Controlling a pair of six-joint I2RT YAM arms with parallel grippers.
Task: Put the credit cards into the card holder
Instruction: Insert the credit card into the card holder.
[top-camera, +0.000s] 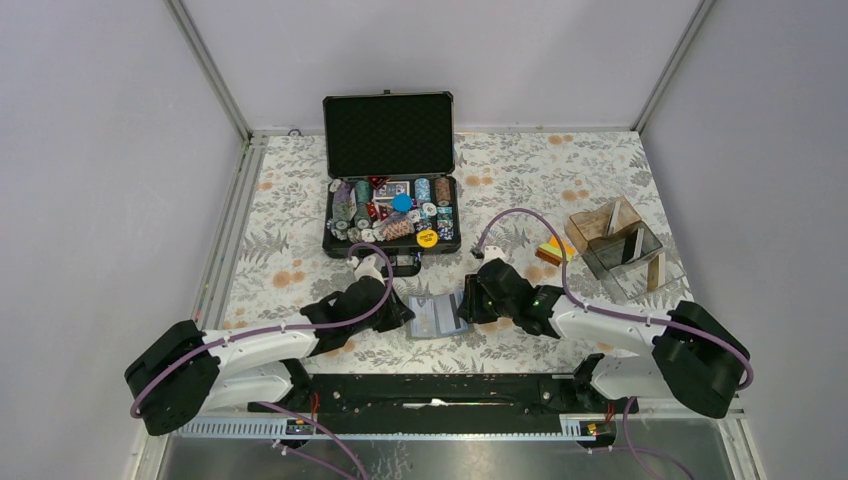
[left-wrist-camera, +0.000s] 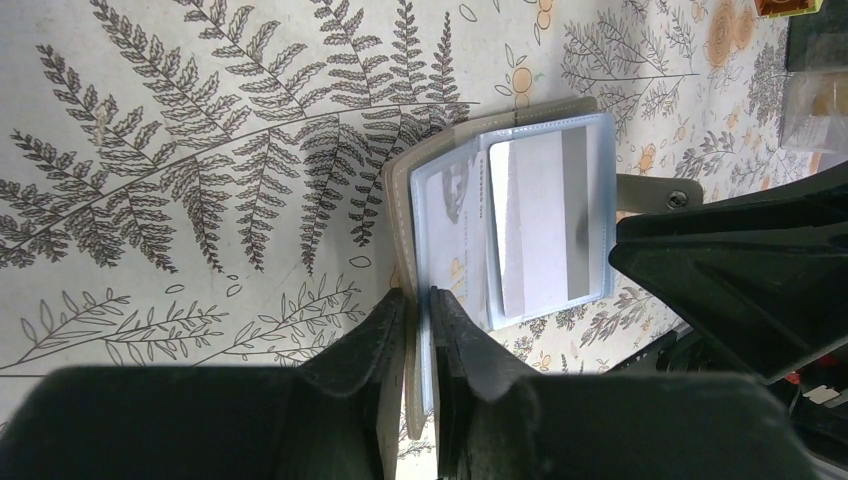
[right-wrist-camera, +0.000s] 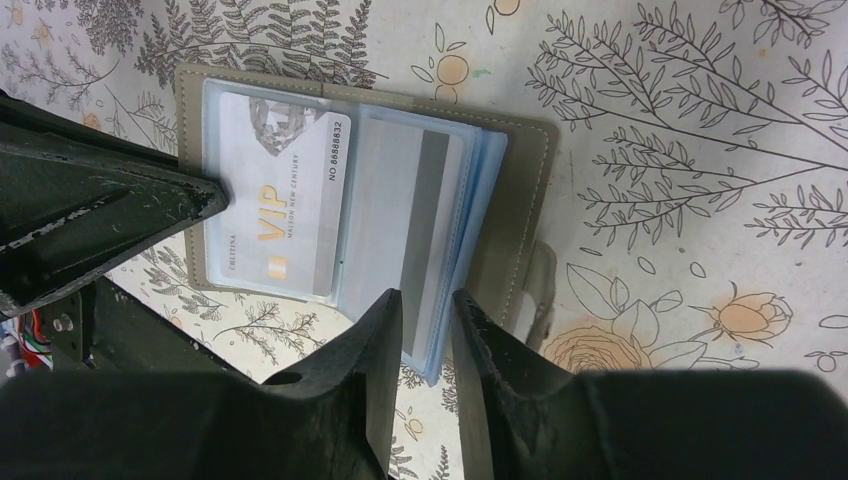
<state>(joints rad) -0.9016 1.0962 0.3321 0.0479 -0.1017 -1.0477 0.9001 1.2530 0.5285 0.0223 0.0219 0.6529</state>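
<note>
left end effector (left-wrist-camera: 418, 296) pinches card holder (left-wrist-camera: 540, 215) on fern-printed tablecloth (left-wrist-camera: 200, 140).

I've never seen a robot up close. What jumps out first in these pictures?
Mid-table, an open grey card holder is gripped from one side. The left gripper pinches its cover edge, and the right gripper's part-open fingers straddle its blue plastic sleeves, where a white VIP card shows. Behind them, at the far side of the table, an open black case brims with colourful poker chips.
</note>
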